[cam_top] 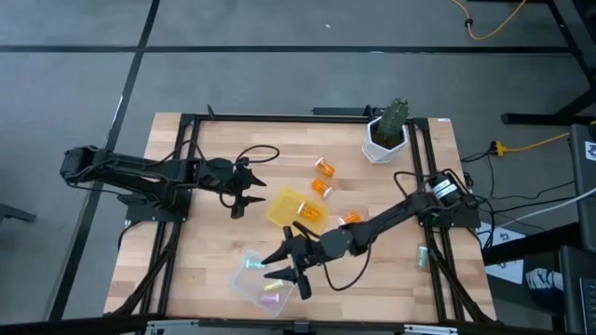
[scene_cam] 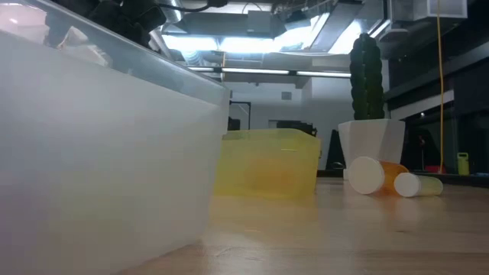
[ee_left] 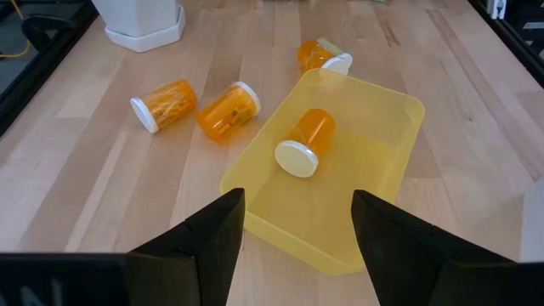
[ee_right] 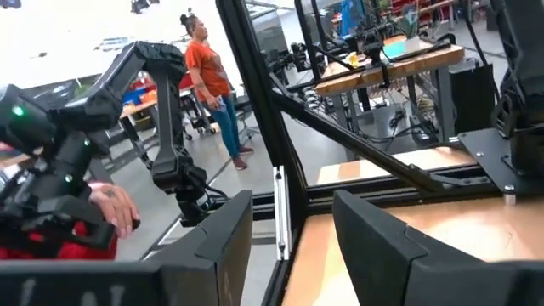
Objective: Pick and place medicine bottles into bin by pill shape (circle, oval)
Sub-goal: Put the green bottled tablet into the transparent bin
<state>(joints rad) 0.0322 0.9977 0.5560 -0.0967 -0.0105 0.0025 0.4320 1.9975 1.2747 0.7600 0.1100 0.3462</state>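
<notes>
the left gripper (cam_top: 244, 193) hangs with fingers spread just beside the yellow bin (cam_top: 296, 210), whose open top holds one orange bottle (ee_left: 303, 141) and leaves bare floor around it. the right gripper (cam_top: 291, 263), fingers apart, sits high over the clear bin (cam_top: 259, 281). bare wood lies toward the left arm's side of the table (cam_top: 200, 251), while the white plant pot (cam_top: 385, 140) and three loose orange bottles (cam_top: 326, 167) stand on the far side.

Setting: robotics lab / workshop floor.

Wooden surface (cam_top: 214, 261) in a black metal frame (cam_top: 177, 149); yellow cable (cam_top: 494, 28) across grey floor; workbenches (ee_right: 391, 68) with equipment, another robot arm (ee_right: 161, 110) and a standing person (ee_right: 208, 76) beyond; exposed ceiling lights (scene_cam: 252, 42).
</notes>
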